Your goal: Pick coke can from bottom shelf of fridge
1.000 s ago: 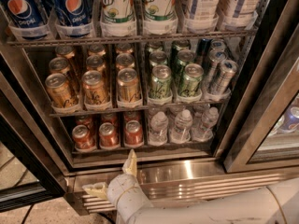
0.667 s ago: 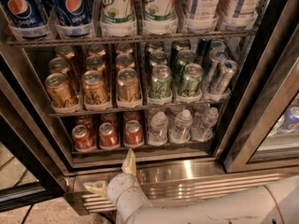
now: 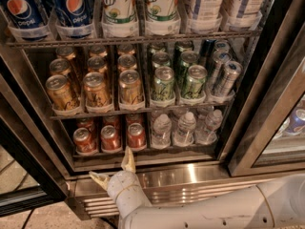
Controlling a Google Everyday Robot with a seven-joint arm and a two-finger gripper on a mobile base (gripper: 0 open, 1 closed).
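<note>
Three red cans: side by side in narrow lanes at the left of the bottom shelf, silver tops up.
Target coke can: middle one of them, ahead of the gap between the fingers, not touching.
Place of hand: low before the steel lip, outside the fridge; pale fingers spread wide, gripping nothing.
Room: short gap under the upper rack; water bottles close on the right.
Base panel: ribbed, shiny steel.
</note>
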